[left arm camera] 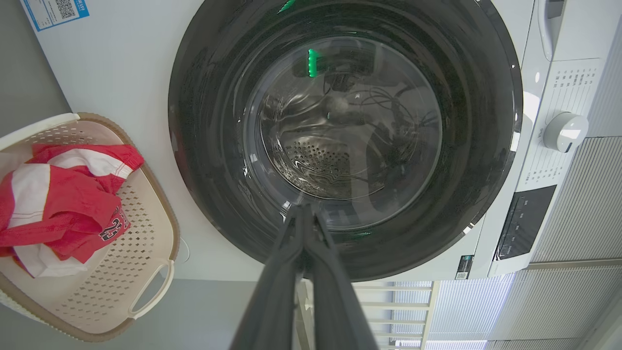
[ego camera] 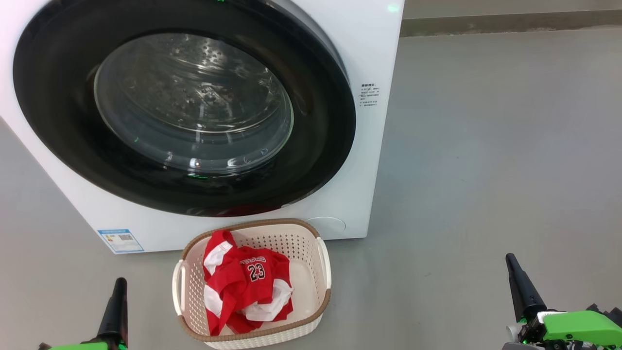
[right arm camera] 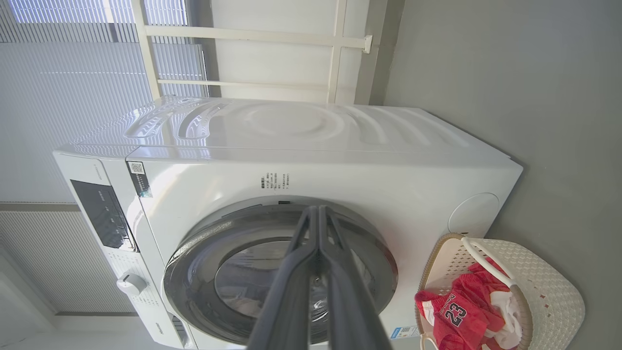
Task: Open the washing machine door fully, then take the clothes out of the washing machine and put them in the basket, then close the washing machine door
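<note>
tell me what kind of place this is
Probably a laundry corner of a home or a test room: a big white front-loading washing machine stands on a bare grey floor, with a cream perforated plastic basket of red jersey clothes before it.

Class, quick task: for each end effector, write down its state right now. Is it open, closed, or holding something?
Left end effector: closed, holding nothing.
Right end effector: closed, holding nothing.
</note>
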